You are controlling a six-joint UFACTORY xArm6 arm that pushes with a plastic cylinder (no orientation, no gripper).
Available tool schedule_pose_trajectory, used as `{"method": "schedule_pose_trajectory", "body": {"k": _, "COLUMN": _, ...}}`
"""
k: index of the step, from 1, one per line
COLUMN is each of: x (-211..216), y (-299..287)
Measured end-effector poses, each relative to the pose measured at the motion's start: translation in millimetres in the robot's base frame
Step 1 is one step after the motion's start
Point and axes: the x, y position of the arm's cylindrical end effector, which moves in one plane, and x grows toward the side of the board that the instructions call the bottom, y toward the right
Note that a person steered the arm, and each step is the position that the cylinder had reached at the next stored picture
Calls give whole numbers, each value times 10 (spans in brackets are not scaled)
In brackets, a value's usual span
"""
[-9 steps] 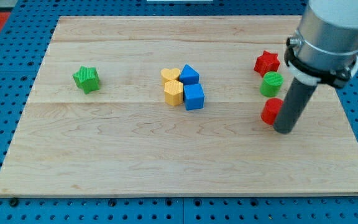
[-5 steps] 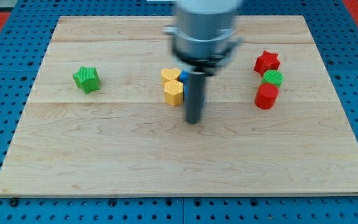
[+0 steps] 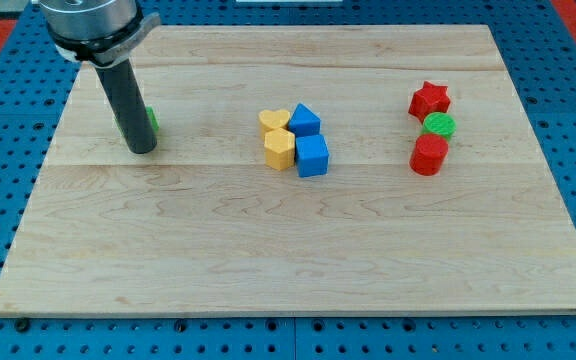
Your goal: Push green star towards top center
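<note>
The green star (image 3: 151,122) lies at the board's left, almost fully hidden behind my rod; only a green sliver shows at the rod's right edge. My tip (image 3: 141,149) rests on the board just below and in front of the star, touching or nearly touching it.
A cluster sits mid-board: yellow heart (image 3: 274,121), yellow hexagon (image 3: 280,149), blue triangular block (image 3: 305,120), blue cube (image 3: 312,156). At the right stand a red star (image 3: 429,99), green cylinder (image 3: 439,125) and red cylinder (image 3: 429,155). The wooden board (image 3: 288,250) lies on a blue pegboard.
My rod swept from the right-hand blocks across the board's middle to the far left, and now covers the green star. The red cylinder shifted slightly up-left early on.
</note>
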Motion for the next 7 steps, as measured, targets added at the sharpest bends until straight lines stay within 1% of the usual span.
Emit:
{"method": "schedule_pose_trajectory", "body": {"k": 2, "x": -43, "y": -125}}
{"method": "schedule_pose_trajectory", "body": {"k": 3, "x": -80, "y": -417}}
{"method": "schedule_pose_trajectory", "body": {"k": 4, "x": -177, "y": -433}}
{"method": "schedule_pose_trajectory", "body": {"k": 5, "x": -322, "y": -367}}
{"method": "schedule_pose_trajectory", "body": {"k": 7, "x": -793, "y": -127}}
